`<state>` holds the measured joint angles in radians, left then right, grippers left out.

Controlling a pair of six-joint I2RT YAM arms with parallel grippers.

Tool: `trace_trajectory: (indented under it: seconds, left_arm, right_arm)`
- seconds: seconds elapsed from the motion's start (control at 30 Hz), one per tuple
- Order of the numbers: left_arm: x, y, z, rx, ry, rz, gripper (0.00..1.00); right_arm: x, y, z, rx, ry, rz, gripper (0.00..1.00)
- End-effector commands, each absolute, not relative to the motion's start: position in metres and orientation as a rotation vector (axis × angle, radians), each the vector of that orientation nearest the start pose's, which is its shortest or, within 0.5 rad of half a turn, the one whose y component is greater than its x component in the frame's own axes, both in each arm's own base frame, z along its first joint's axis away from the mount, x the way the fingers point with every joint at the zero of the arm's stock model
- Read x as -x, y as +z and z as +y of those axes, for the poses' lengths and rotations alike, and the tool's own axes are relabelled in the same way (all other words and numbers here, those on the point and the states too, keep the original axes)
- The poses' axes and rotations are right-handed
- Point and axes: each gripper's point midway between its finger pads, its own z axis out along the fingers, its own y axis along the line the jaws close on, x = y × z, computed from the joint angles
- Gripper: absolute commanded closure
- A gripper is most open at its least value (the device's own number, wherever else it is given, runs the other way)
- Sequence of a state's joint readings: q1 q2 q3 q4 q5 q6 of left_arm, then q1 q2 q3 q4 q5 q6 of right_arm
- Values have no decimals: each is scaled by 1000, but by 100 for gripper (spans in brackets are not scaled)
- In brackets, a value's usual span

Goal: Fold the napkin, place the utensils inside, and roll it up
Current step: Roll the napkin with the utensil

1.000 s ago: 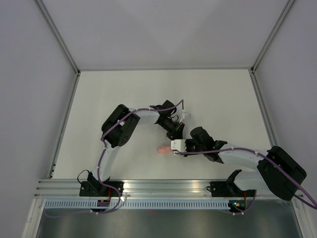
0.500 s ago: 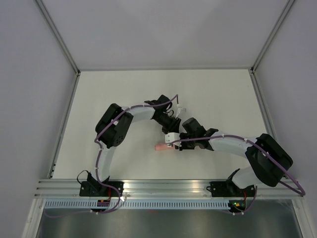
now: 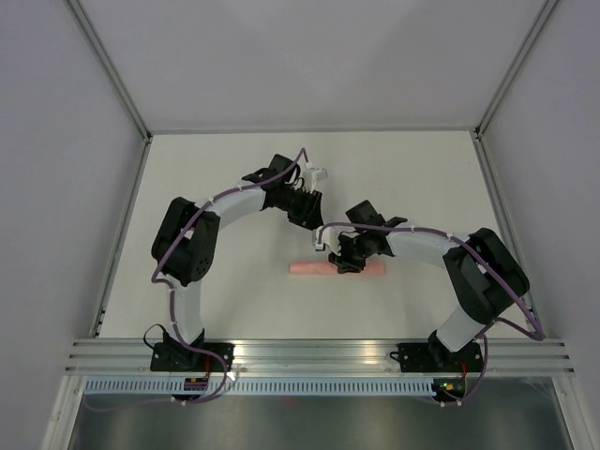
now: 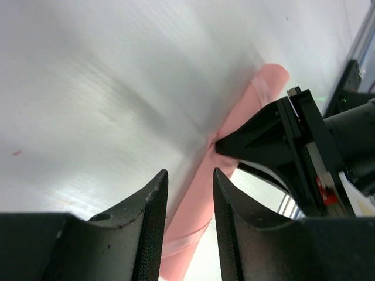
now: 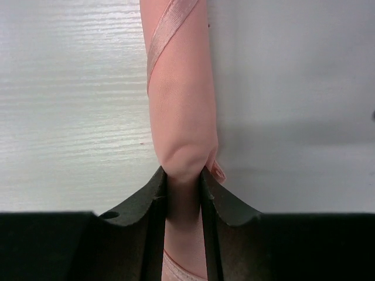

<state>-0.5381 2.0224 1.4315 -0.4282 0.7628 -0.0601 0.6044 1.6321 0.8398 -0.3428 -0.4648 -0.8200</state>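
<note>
The right gripper [image 5: 183,175] pinches the napkin [image 5: 180,105], a smooth pink roll with a spiral hem lying on the white table [image 3: 216,187]. Both wrist views show the dent. The left gripper [image 4: 190,181] is narrowly parted and empty.

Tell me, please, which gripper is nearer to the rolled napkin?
Right. The right gripper is clamped around the napkin near its middle; the left gripper hovers apart on its far side, jaws open and empty.
</note>
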Motion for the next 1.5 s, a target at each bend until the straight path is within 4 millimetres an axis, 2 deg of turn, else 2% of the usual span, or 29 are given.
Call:
trace_trajectory:
  seconds: [0.0, 0.03, 0.1, 0.17, 0.2, 0.23, 0.3, 0.33, 0.4, 0.43, 0.47, 0.53, 0.57, 0.6, 0.63, 0.67, 0.73, 0.8, 0.9, 1.07, 1.2, 1.37, 1.47]
  left_arm:
    - [-348, 109, -316, -675, -1099, 2393, 59]
    - [-349, 104, -308, -636, -1063, 2411, 59]
    - [-356, 123, -303, -585, -1053, 2348, 59]
    - [-351, 124, -295, -551, -1048, 2334, 59]
    - [-351, 142, -295, -541, -1055, 2279, 59]
    - [-345, 138, -291, -528, -1052, 2288, 59]
    - [-341, 149, -290, -512, -1064, 2246, 59]
    - [-334, 155, -287, -506, -1069, 2231, 59]
    - [-326, 164, -284, -496, -1083, 2207, 59]
    - [-319, 172, -281, -500, -1090, 2182, 59]
    - [-315, 176, -279, -501, -1093, 2173, 59]
    - [-306, 178, -275, -502, -1089, 2164, 59]
    - [-302, 189, -272, -509, -1088, 2132, 59]
    - [-299, 193, -270, -512, -1086, 2118, 59]
    - [-294, 192, -267, -507, -1080, 2122, 59]
    - [-291, 202, -264, -510, -1076, 2092, 59]
    - [-284, 203, -260, -507, -1069, 2091, 58]
    - [-276, 214, -257, -505, -1074, 2061, 58]
    - [-265, 224, -251, -500, -1081, 2030, 58]
    - [-253, 230, -246, -497, -1089, 2008, 57]
    - [-247, 231, -245, -502, -1099, 2003, 57]
    - [-248, 224, -246, -494, -1102, 2023, 57]
    - [-256, 213, -245, -445, -1081, 2046, 57]
  right_arm:
    - [-191, -38, 176, 1789, 649, 2332, 87]
    - [-199, -36, 179, 1758, 648, 2341, 87]
    - [-205, -40, 177, 1698, 644, 2402, 88]
    - [-217, -41, 180, 1616, 625, 2452, 87]
    - [-220, -46, 178, 1588, 611, 2486, 88]
    - [-228, -47, 179, 1565, 591, 2496, 88]
    - [-236, -54, 178, 1498, 553, 2557, 88]
    - [-247, -53, 179, 1483, 515, 2559, 88]
    - [-253, -54, 180, 1399, 500, 2614, 88]
    - [-263, -50, 186, 1377, 497, 2606, 88]
    - [-264, -53, 186, 1357, 490, 2638, 88]
    - [-278, -51, 194, 1273, 487, 2667, 88]
    - [-280, -58, 195, 1244, 484, 2698, 88]
    - [-282, -60, 198, 1189, 491, 2733, 88]
    - [-293, -58, 204, 1155, 495, 2729, 89]
    - [-295, -65, 207, 1130, 496, 2751, 89]
    - [-308, -63, 215, 1041, 497, 2774, 89]
    - [-313, -67, 218, 980, 494, 2802, 89]
    - [-331, -65, 230, 843, 493, 2821, 90]
    - [-350, -63, 245, 633, 514, 2826, 91]
    - [-362, -60, 252, 543, 519, 2814, 90]
    - [-367, -61, 257, 451, 543, 2814, 89]
    - [-368, -60, 257, 402, 541, 2801, 89]
